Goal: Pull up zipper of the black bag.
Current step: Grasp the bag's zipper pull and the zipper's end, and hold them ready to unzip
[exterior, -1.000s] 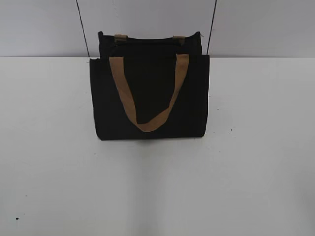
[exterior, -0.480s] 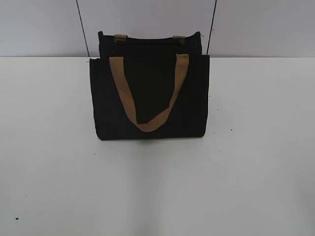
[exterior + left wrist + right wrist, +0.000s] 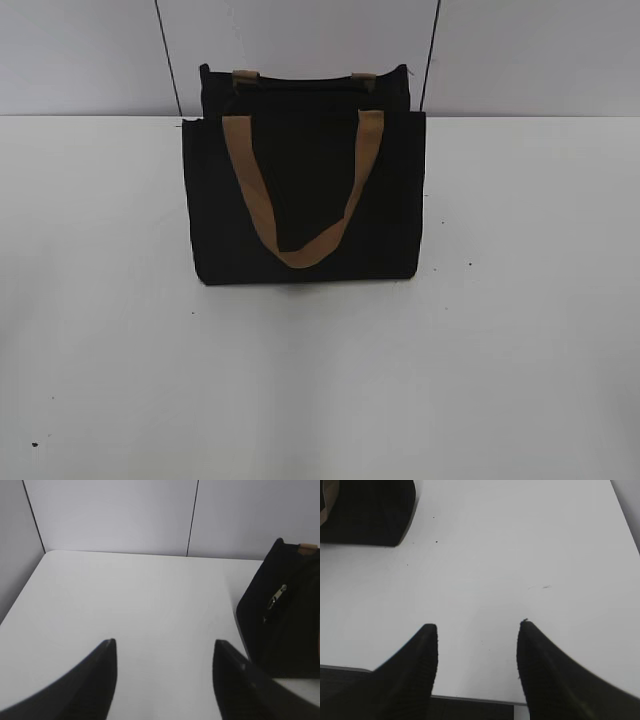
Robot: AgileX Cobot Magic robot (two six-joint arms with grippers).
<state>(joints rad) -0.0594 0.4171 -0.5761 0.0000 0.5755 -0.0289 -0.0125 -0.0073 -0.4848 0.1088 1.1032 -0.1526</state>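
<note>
White matte tabletop (image 3: 500, 350), smooth, with a few dark specks; pale wall panels behind its far edge. The black bag (image 3: 300, 200) stands upright near the far edge, about midway between the left and right edges: boxy, flat-fronted, soft woven fabric. One tan webbing handle (image 3: 300, 250) hangs down the front panel in a U shape; the two ends of a second tan strap (image 3: 246, 77) show at the top rim behind. The zipper (image 3: 276, 598) is seen only in the left wrist view, as a small shiny silver pull tab hanging against the dark side of the bag near its top; the zip line itself is too dark to trace. Left gripper (image 3: 165, 675): two dark, tapering, curved fingers spread wide apart, nothing between them, over bare table, the bag well apart to its right. Right gripper (image 3: 477, 665): ribbed dark fingers likewise spread and empty, near the table's front edge, the bag's lower corner well apart at upper left of its view.
</note>
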